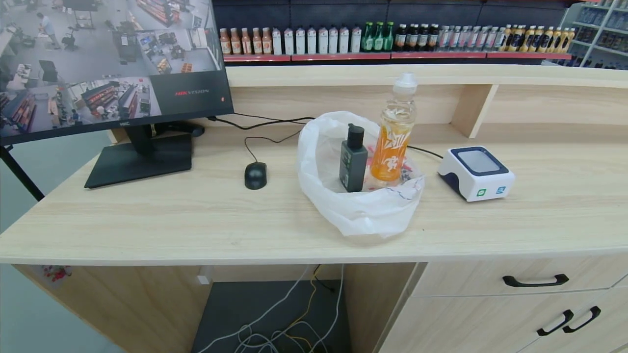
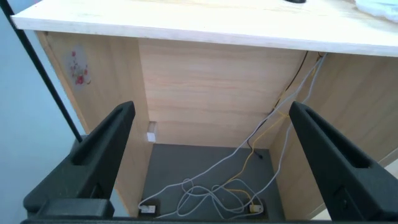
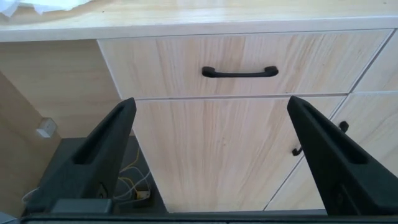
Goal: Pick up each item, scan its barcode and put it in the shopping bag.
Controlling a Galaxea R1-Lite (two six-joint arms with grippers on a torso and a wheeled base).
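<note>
A white plastic shopping bag lies open on the wooden counter at the middle. Inside it stand a dark pump bottle and an orange drink bottle with a white cap, both upright. The white and blue barcode scanner sits just right of the bag. My left gripper hangs open below the counter's front edge, facing the cable recess. My right gripper is open too, low in front of the drawer front, with nothing between its fingers.
A monitor on a black stand occupies the counter's left, with a black mouse and cables beside it. Drawers with black handles are under the right side. Loose wires lie in the recess. A raised shelf backs the counter.
</note>
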